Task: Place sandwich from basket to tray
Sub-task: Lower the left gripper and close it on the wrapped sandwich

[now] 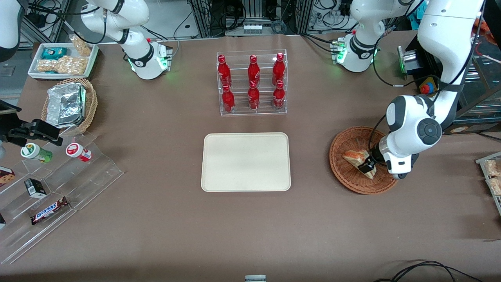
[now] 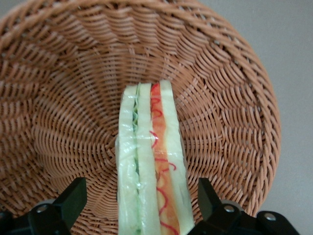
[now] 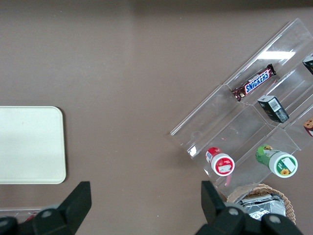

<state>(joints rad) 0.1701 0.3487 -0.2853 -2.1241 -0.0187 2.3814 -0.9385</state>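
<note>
The sandwich, a clear-wrapped wedge of white bread with green and orange-red layers, lies in the reddish-brown wicker basket toward the working arm's end of the table. My left gripper is lowered into the basket, open. In the left wrist view the sandwich stands on edge between the two black fingers, with a gap showing on each side, and the basket fills the background. The cream tray lies flat at the table's middle, beside the basket, with nothing on it.
A clear rack of red bottles stands farther from the front camera than the tray. Toward the parked arm's end are a tan basket with a foil container, a white tray of snack packets and a stepped acrylic stand with snacks.
</note>
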